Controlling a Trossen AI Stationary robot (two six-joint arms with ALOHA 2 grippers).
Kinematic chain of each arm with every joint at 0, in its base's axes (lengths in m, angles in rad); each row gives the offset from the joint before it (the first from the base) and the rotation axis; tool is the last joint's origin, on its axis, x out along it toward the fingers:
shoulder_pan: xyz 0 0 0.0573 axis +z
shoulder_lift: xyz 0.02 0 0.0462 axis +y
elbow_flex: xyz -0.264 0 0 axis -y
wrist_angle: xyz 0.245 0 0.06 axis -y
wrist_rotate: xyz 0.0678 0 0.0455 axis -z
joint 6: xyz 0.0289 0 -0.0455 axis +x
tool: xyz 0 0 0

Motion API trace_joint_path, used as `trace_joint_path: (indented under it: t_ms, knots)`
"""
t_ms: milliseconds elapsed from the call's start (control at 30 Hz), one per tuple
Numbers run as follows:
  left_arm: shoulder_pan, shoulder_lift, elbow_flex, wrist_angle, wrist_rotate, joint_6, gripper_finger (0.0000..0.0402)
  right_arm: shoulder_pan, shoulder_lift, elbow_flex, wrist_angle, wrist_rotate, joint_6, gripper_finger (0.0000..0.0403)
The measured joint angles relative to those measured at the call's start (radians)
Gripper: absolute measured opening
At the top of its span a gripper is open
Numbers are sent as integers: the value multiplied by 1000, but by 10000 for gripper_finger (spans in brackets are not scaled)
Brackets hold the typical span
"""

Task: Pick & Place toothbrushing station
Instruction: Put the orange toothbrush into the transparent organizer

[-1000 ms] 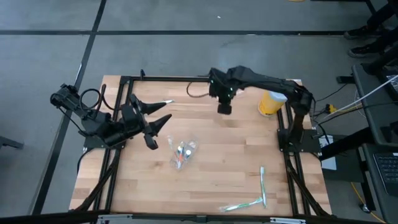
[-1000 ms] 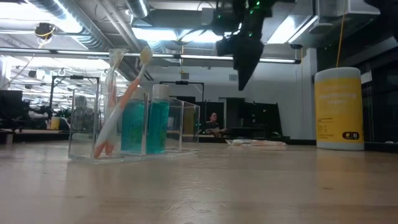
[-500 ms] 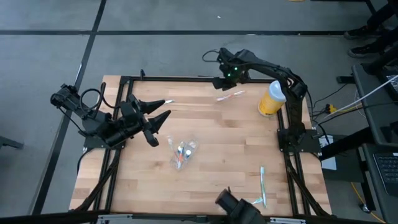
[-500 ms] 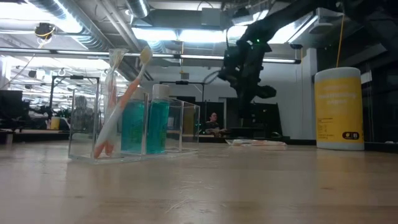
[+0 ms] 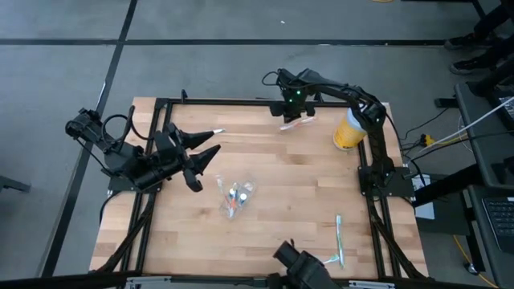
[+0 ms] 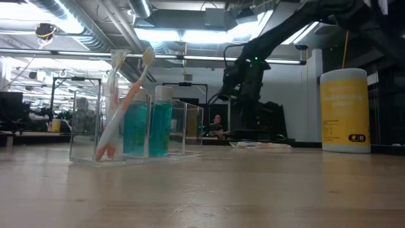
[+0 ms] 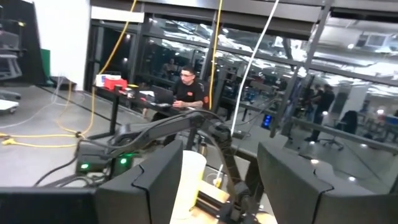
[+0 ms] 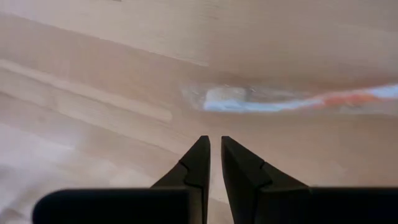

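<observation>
Right now the right pincer hangs over the far edge of the worktop, its fingers nearly closed with only a thin slit between them and nothing held. Just beyond their tips lies a wrapped toothbrush, flat on the wood.

The risk I see is a descent with the fingers this tight: they would press on the wrapper or nudge it toward the far edge instead of straddling it. The thin, slippery film could also slide out of a shallow pinch.

The clear organiser, holding an orange toothbrush, sits near the middle, well apart. The yellow canister stands at the right and could be clipped on the carry. The left pincer waits spread open at the left.
</observation>
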Motion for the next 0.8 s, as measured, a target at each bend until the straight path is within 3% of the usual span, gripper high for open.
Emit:
trace_joint_path:
  t_ms: [100, 267, 533, 633, 800]
  knots:
    - [-8, 0, 0, 1, 11, -5, 205, 7, 4, 0, 18, 43, -128, 42]
    - [-21, 4, 0, 0, 0, -2, 205, 53, 4, 0, -58, 110, -618, 42]
    - [-16, 4, 0, 1, -10, -3, 205, 143, 3, 0, -59, 444, -1052, 42]
    - [-16, 10, 0, 1, -14, -13, 205, 161, 3, 0, -19, 459, -1120, 43]
    - [-16, 32, 0, 1, -36, -28, 205, 173, 3, 0, 0, 399, -1183, 66]
